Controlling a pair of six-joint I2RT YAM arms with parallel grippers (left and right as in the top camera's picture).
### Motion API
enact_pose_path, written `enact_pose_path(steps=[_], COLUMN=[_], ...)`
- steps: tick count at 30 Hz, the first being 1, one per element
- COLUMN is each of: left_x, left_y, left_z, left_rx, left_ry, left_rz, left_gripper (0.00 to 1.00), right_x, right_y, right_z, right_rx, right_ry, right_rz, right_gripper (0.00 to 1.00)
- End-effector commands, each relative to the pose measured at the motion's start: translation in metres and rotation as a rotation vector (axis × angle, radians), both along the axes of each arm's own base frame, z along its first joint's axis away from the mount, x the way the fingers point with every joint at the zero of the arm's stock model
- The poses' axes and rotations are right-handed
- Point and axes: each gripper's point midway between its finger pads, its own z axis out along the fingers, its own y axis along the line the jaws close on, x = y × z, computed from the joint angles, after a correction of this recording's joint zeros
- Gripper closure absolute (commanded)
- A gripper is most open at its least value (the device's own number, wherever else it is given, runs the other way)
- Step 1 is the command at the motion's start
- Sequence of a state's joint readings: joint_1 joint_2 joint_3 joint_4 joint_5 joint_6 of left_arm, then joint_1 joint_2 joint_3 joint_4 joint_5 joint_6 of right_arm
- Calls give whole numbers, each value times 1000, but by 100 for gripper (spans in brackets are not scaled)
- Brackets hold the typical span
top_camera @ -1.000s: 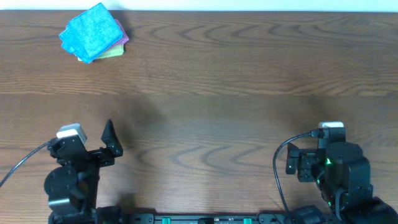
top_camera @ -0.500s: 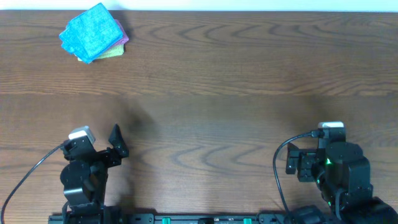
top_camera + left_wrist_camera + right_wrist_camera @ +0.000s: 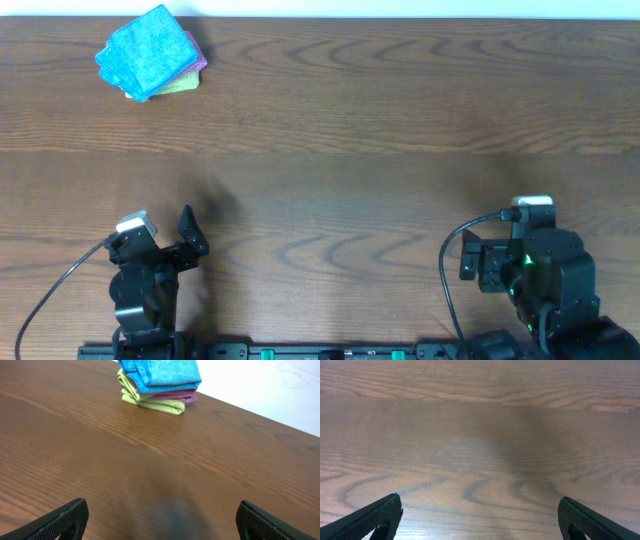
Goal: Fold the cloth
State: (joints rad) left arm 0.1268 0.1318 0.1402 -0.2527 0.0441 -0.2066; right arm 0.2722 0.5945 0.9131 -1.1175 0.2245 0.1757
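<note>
The sky-blue cloth [image 3: 148,50] lies folded on top of a small stack at the far left corner of the table. It also shows at the top of the left wrist view [image 3: 162,371], far ahead of the fingers. My left gripper [image 3: 162,522] is open and empty, low over bare wood near the front left edge [image 3: 178,243]. My right gripper [image 3: 480,520] is open and empty over bare wood near the front right [image 3: 505,262].
Under the blue cloth lie a purple folded cloth [image 3: 172,395] and a light-green folded cloth [image 3: 155,405]. The brown wooden table [image 3: 350,150] ends at a white wall along the far edge.
My left arm has come down closer to the table. The right arm and the cloth stack have not moved.
</note>
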Motion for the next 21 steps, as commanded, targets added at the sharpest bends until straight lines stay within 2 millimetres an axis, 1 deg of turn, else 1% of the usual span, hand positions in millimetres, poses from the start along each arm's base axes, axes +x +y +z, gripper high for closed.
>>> enact_pose_path(steps=[1, 4, 8, 13, 18, 21], left_x=[0, -1, -3, -3, -5, -6], left_y=[4, 7, 16, 19, 27, 30], left_z=[-9, -16, -15, -15, -14, -14], left_rx=[10, 16, 50, 122, 207, 218], left_ry=[-10, -11, -9, 4, 21, 24], left_rz=[23, 41, 87, 74, 83, 91], left_gripper=[4, 5, 5, 5, 5, 5], right_x=[0, 0, 0, 0, 0, 0], right_y=[-1, -1, -1, -1, -1, -1], right_z=[1, 1, 1, 1, 1, 1], right_rx=[6, 6, 6, 6, 6, 6], right_ry=[-5, -5, -5, -5, -5, -5], right_rz=[-12, -12, -12, -12, -12, -12], right_gripper=[1, 1, 1, 1, 1, 1])
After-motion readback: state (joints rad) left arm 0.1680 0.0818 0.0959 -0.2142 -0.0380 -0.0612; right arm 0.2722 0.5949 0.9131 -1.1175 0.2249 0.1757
